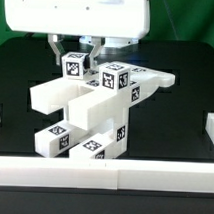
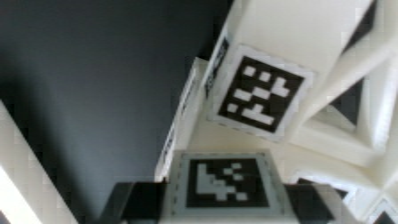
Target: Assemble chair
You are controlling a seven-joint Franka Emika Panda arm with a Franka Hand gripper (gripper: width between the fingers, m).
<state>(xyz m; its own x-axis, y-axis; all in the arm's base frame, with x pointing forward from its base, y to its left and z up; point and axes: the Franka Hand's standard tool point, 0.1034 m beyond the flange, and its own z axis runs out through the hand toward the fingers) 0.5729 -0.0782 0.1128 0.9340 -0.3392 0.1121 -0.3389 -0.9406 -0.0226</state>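
Clamped tight on a tagged white chair piece [image 1: 75, 66] up top, probably steadying it over the stacked chair [image 1: 95, 115] for seating.

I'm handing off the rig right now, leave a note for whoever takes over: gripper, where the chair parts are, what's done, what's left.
Gripper: down at the back of the table, shut on a small tagged block at the top of the chair.
Chair: mid-table, several white tagged pieces already joined into one blocky structure, with bars sticking out toward both sides of the exterior view.
Done: main pieces together.
Left: whether the held block is fully seated cannot be told; check it, then release. No loose chair parts in view.
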